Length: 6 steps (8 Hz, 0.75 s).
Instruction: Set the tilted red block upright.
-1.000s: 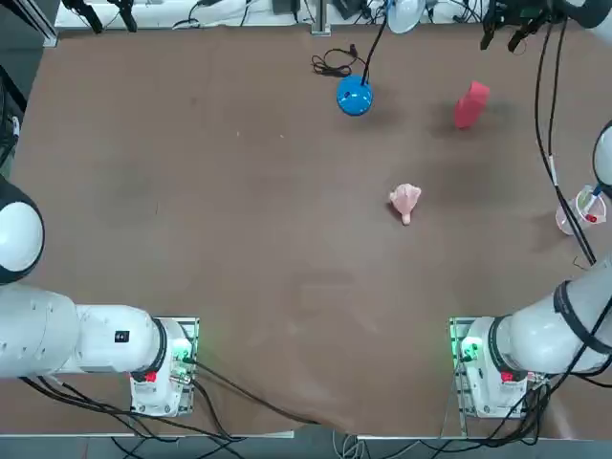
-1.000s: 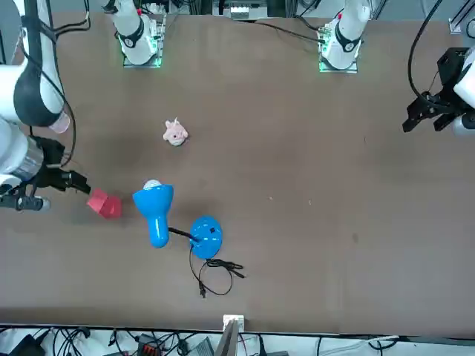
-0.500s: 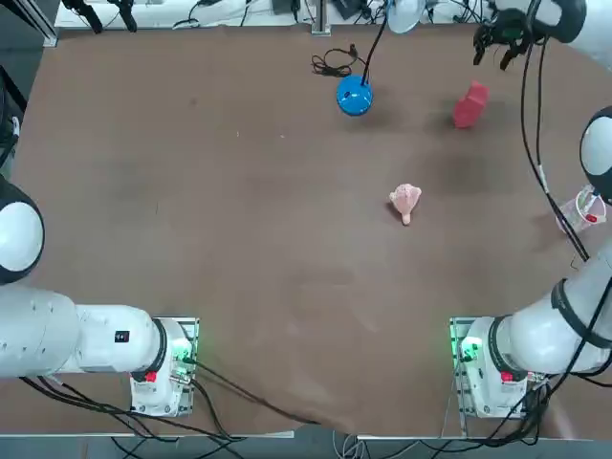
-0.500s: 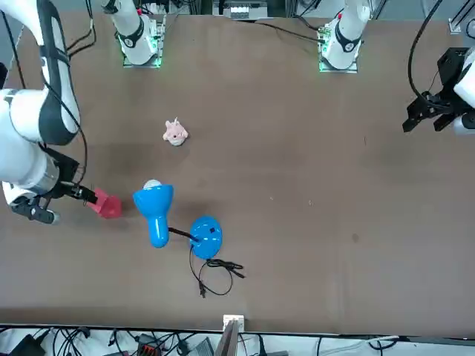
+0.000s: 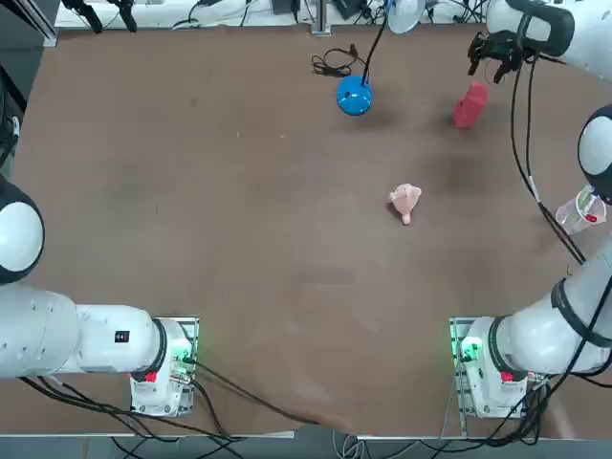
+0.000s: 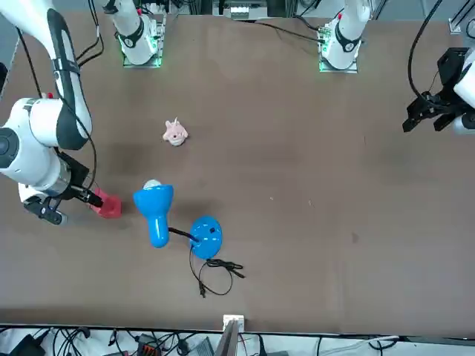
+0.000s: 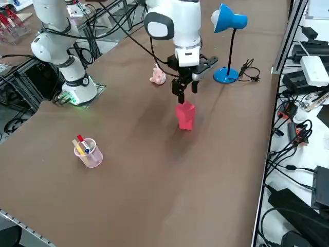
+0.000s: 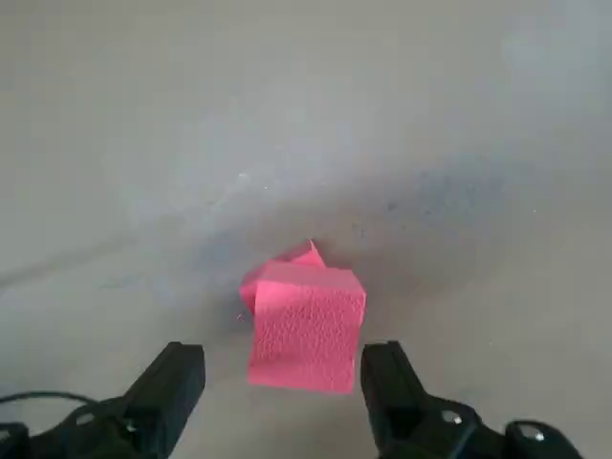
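Brown desk (image 5: 239, 191) carried everything. Beside the blue lamp (image 7: 229, 31) the right gripper (image 7: 185, 87) hung well above the red block (image 7: 185, 115), its fingers (image 8: 172, 382) spread apart over the leaning block, gripping nothing. Well away from the lamp, a clear cup (image 7: 90, 153) held pens. A pink lump (image 5: 405, 201) lay nearer.

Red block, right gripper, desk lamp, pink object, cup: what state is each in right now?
red block: tilted, on the table, not gripped.
right gripper: open, well above the block.
blue desk lamp: standing upright.
pale pink lumpy object: lying on the table, untouched.
clear cup: upright, holding pens.
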{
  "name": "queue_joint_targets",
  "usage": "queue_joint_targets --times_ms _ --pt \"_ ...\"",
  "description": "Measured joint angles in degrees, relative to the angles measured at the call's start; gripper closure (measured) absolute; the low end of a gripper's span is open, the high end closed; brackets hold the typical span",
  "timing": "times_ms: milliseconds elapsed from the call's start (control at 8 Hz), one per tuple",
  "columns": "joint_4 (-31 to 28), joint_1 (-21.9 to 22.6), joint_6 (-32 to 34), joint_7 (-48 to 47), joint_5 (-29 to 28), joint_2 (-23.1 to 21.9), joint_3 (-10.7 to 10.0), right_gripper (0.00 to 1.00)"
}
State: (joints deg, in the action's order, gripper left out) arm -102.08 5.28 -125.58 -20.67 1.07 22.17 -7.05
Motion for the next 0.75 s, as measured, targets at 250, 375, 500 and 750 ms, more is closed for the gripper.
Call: queue_joint_targets --times_ms 250,375,500,750 --pt "-1.83 -0.02 -1.67 -1.83 0.0 0.03 -0.01 0.0" --pt "-2.47 -0.04 -2.3 -2.1 0.0 0.03 -0.01 0.0" --pt "-3.13 -0.09 -3.03 -2.15 0.0 0.08 -0.03 0.0" --pt "-3.9 -0.26 -4.6 -2.23 0.0 0.69 -0.06 0.0"
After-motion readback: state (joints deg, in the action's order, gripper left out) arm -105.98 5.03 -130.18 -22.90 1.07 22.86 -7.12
